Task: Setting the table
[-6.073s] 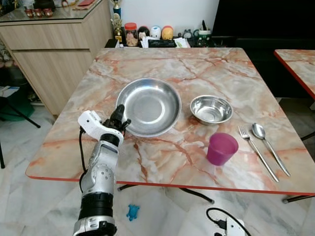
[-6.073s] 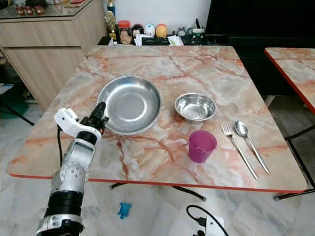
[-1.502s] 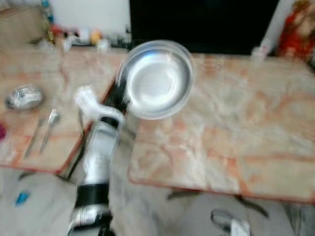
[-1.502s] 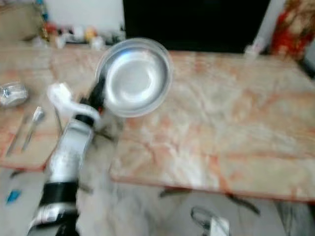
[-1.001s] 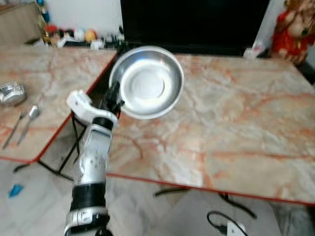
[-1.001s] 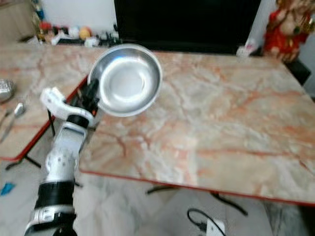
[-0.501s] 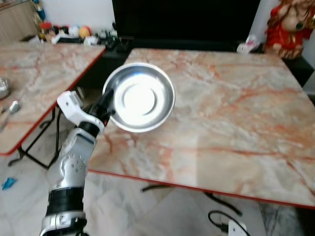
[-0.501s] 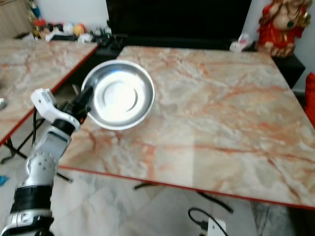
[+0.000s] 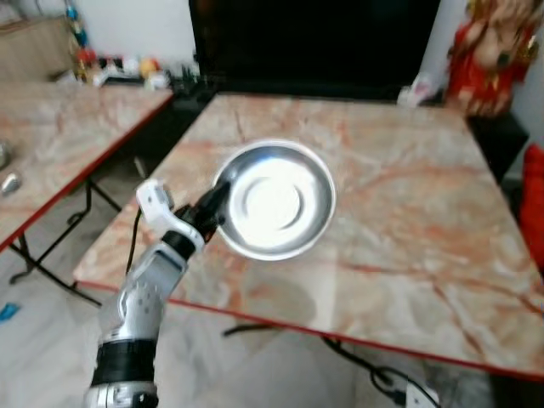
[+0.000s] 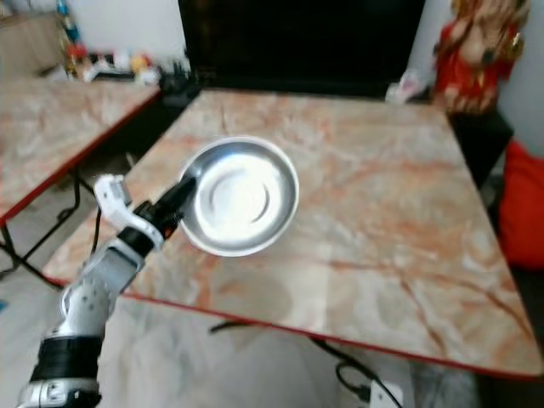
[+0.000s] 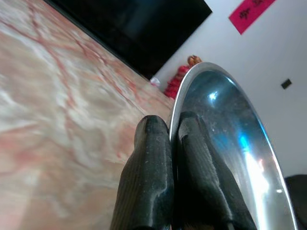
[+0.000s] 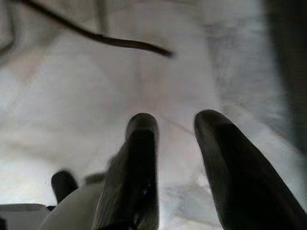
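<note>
My left gripper (image 9: 214,206) is shut on the rim of a round steel plate (image 9: 276,200), which it holds tilted above the near left part of a marble table (image 9: 399,204). In the left wrist view the two black fingers (image 11: 192,158) pinch the edge of the steel plate (image 11: 230,139), with the marble top beneath. My right gripper (image 12: 175,125) hangs over the pale floor, its fingers apart and holding nothing.
A second marble table (image 9: 59,127) stands to the left across a gap of floor. A dark screen (image 9: 314,42) is behind the table and a red figurine (image 9: 493,51) at the back right. A cable (image 12: 120,40) hangs from my right arm.
The camera has swung and come closer, so the table sits more centred. The left gripper still holds the plate, now over the table's near left part.
</note>
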Tool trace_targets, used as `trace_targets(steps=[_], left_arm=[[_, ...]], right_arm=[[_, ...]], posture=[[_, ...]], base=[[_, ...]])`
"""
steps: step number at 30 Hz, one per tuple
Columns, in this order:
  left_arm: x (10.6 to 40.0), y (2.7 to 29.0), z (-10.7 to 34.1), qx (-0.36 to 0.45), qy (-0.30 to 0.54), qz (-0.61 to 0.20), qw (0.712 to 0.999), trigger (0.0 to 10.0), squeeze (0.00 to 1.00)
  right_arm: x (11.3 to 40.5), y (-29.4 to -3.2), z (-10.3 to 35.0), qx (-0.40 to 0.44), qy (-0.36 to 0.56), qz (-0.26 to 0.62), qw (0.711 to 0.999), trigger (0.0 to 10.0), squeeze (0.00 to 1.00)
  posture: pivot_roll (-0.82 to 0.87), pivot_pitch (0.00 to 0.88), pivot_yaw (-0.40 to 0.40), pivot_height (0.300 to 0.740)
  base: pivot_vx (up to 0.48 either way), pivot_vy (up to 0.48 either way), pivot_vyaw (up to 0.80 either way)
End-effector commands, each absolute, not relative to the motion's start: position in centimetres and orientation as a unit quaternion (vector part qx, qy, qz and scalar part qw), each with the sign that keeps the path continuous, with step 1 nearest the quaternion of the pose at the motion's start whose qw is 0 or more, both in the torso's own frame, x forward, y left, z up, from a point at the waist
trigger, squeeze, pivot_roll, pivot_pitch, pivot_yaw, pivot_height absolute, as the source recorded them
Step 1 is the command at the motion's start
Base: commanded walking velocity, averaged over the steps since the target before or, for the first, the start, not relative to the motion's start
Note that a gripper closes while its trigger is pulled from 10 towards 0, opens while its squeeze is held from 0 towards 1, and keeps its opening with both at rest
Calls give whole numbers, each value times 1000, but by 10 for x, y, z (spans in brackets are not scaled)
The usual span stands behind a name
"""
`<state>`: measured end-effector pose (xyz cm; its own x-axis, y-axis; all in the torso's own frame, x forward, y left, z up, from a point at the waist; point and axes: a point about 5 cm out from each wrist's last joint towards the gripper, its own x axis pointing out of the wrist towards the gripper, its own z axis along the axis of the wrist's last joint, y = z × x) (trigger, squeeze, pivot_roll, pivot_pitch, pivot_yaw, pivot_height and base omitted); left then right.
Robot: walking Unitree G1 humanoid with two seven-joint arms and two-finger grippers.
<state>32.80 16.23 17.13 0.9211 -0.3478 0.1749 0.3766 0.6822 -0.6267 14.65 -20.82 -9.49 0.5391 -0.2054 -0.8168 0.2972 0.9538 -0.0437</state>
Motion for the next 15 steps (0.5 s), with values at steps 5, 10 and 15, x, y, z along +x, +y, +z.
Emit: trace_targets(steps=[5, 10, 15], left_arm=[[333, 170, 173, -342, -26, -180, 922, 10000, 0], [335, 174, 171, -344, -23, -164, 924, 10000, 0], [335, 180, 170, -334, -18, -148, 931, 10000, 0]], right_arm=[[139, -200, -99, 60, 473, -137, 868, 10000, 0], [140, -199, -99, 62, 469, -140, 870, 10000, 0], [139, -198, -100, 61, 472, -139, 868, 10000, 0]], posture=[[-14, 0, 9, 740], [-17, 0, 9, 740], [-9, 0, 14, 740]], base=[[0, -185, -682], [0, 0, 0], [0, 0, 0]])
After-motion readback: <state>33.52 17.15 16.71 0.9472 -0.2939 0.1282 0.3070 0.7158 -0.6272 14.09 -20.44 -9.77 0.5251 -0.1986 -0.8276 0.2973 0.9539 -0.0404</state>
